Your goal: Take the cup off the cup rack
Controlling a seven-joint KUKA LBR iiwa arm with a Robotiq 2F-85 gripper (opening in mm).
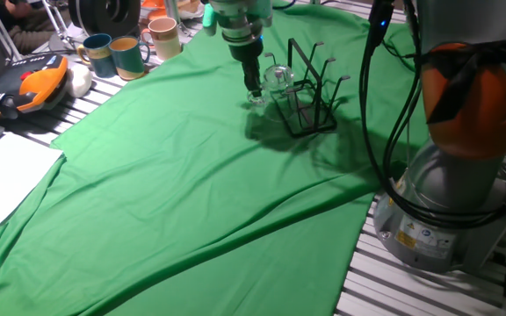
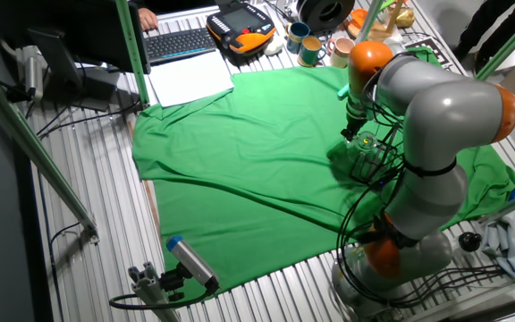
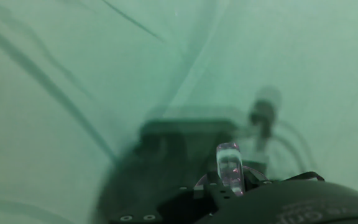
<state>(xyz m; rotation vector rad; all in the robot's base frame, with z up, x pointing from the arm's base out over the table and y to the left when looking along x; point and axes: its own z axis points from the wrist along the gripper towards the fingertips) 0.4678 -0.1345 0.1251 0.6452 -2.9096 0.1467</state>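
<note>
A clear glass cup (image 1: pixel 277 79) is held up beside the thin black wire rack (image 1: pixel 309 88) above green cloth (image 1: pixel 191 184). The claw (image 1: pixel 254 91) is gripping the cup.

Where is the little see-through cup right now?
In one fixed view, the cup hangs at the left side of the black rack, above the green cloth, held in the hand.

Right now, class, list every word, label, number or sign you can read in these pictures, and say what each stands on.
No text here is readable.
Sticker on the robot base: there is print, but it is too small to read.
Teach pendant: its screen and keys are too blurred to read.
Keyboard: the key legends are too small to read.
</note>
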